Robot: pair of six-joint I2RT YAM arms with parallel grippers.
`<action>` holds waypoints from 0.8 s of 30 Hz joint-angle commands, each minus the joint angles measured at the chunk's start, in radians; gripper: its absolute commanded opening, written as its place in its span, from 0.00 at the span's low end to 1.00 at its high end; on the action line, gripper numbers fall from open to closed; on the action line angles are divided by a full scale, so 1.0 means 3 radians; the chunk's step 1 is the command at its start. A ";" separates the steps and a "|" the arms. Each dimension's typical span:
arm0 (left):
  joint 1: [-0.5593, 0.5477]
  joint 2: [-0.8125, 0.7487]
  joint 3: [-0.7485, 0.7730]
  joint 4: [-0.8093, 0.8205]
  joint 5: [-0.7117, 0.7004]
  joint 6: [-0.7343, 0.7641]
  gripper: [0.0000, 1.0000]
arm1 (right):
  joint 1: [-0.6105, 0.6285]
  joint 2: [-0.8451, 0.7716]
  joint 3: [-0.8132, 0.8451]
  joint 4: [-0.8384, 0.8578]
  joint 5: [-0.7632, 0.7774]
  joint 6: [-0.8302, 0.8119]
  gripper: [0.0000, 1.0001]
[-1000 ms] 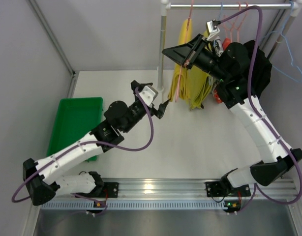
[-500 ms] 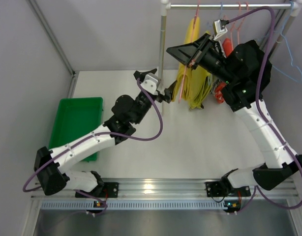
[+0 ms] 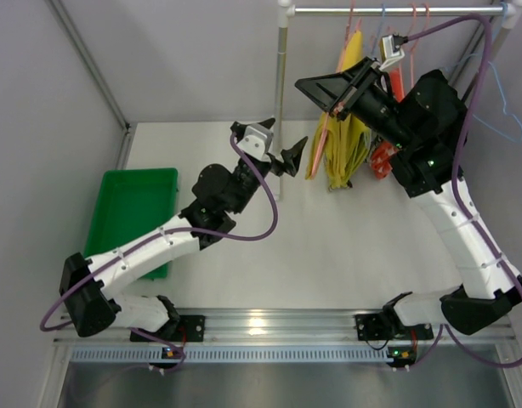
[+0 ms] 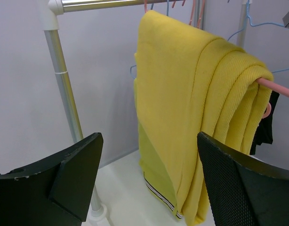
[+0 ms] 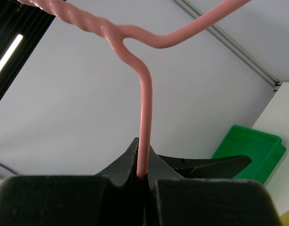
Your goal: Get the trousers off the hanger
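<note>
Right fingers [image 5: 143, 176] are clamped tight on the wire neck of the pink hanger [image 5: 143, 117], nothing else between them. Left fingers [image 4: 148, 141] are spread wide and empty, aimed square at the trousers [image 4: 182, 94] but not touching, with a gap to the cloth. The trousers hang folded over the hanger's bar [image 4: 276, 88], bright yellow on the outside, a duller olive-yellow layer showing low down [image 4: 151, 160], hem clear of the worktop [image 3: 329, 246]. What's changed over the last second: the right arm has carried the hanger and its load up and to the right, closer under the rail [image 3: 397, 8], so the cloth now sits further from the post [image 3: 282, 76]. The left arm has reached forward and up from mid-worktop, and its fingers [image 3: 293, 159] have closed slightly. Can't tell from here whether the hook is on the rail or off it. It reads as a setup: right holds the hanger steady, left is lined up to pinch the cloth and drag it off. No pull yet, trousers fully on the hanger. Green tray [image 3: 129, 212] sits at far left.
</note>
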 commanded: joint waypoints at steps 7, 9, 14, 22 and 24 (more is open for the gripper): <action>-0.0060 -0.0002 0.0119 0.0227 0.0126 -0.0237 0.86 | 0.0042 -0.0018 0.0329 0.0384 0.0169 -0.0052 0.00; -0.0066 0.0039 0.0170 0.0232 0.0111 -0.0242 0.86 | 0.0037 -0.0008 0.0339 0.0399 0.0164 -0.0031 0.00; -0.0066 0.0116 0.0186 0.0303 0.0121 -0.0227 0.86 | 0.0037 0.0012 0.0354 0.0425 0.0149 0.0015 0.00; -0.0071 0.0233 0.0145 0.0528 -0.0037 -0.0068 0.88 | 0.0037 0.0058 0.0467 0.0446 0.0103 0.0152 0.00; -0.0071 0.0274 0.0191 0.0579 -0.0073 0.0003 0.87 | 0.0037 0.0048 0.0492 0.0420 0.0092 0.0183 0.00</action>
